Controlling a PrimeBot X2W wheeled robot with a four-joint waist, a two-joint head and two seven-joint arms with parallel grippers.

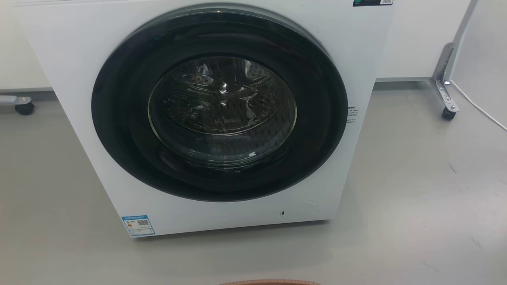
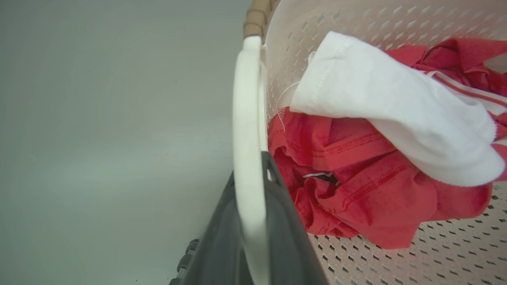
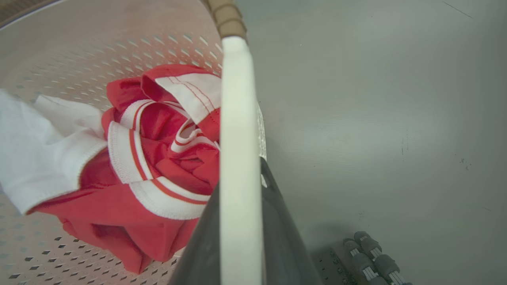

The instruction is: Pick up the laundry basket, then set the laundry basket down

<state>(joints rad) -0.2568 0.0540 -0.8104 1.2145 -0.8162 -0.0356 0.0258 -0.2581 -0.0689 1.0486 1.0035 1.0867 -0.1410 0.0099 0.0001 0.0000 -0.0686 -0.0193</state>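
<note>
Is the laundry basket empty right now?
No, the left wrist view shows the laundry basket holding a crumpled red garment with a white cloth lying over it.

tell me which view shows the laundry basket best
Left wrist view: the laundry basket shows its perforated wall, floor, handle and clothes. Right wrist view shows similar from the other handle; head view catches a sliver of brown rim.

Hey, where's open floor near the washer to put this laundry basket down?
Bare floor lies right of the washer, up to the wheeled frame and a white cable; also left of it, and in the strip between it and the laundry basket. The basket itself is crowded with clothes.
</note>
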